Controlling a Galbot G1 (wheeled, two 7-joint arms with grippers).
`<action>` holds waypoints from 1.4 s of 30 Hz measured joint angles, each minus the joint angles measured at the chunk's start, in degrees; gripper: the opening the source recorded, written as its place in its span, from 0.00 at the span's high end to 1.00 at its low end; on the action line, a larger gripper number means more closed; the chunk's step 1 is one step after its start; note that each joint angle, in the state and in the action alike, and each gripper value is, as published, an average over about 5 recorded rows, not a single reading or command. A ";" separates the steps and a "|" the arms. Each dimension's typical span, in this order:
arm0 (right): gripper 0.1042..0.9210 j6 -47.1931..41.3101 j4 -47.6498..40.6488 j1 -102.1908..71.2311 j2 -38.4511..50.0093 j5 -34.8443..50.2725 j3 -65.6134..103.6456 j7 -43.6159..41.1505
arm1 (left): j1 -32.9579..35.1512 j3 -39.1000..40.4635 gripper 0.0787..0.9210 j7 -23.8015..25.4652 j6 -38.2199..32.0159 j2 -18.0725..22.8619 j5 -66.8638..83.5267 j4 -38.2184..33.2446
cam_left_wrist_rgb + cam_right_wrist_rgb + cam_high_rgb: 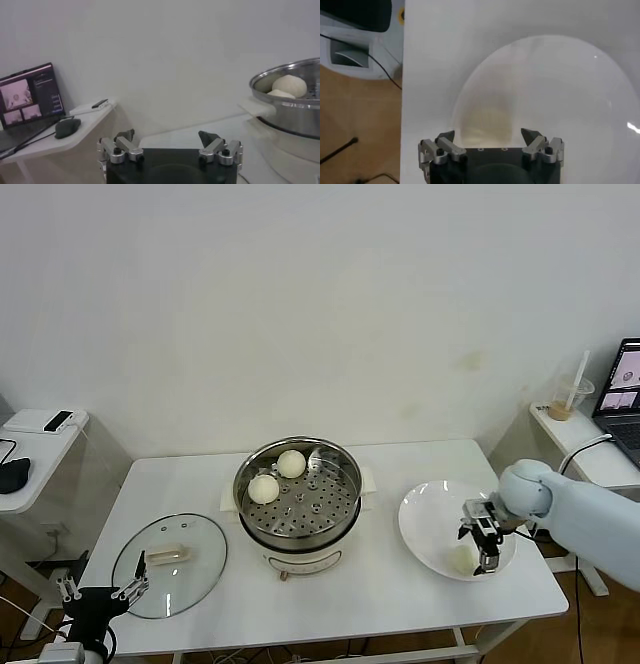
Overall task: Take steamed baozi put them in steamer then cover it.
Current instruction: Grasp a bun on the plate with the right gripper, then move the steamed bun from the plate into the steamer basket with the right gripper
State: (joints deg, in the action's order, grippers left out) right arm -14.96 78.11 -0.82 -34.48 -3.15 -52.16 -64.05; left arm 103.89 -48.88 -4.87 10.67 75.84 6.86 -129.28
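The shiny steamer (pixel 335 469) stands mid-table on its white pot base and holds two baozi (pixel 291 463) (pixel 264 488). A third baozi (pixel 460 559) lies on the white plate (pixel 430 524) to its right. My right gripper (pixel 483 552) hangs open just over that bun. In the right wrist view the bun (pixel 487 117) is a pale blur ahead of the open right gripper (pixel 489 135). The glass cover (pixel 195 579) lies flat on the table at front left. Beside it, well above the table's corner, my left gripper (pixel 100 587) (pixel 167 136) waits open and empty. From there the steamer (pixel 295 107) and its baozi (pixel 289 85) show.
A side table on the right carries a laptop (pixel 625 399) and a drink cup (pixel 568 399). A small white stand on the left holds a phone (pixel 58 421) and a mouse (pixel 12 474). A white wall is close behind the table.
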 measured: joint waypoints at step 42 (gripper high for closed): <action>0.39 -0.45 0.11 8.80 -0.98 3.34 1.63 -2.98 | -0.63 0.04 0.12 -0.06 0.01 -0.71 0.38 -0.06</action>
State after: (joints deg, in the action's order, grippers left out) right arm -15.42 78.23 7.98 -35.46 0.18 -50.53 -67.03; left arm 103.26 -48.85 -4.93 10.69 75.13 7.25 -129.34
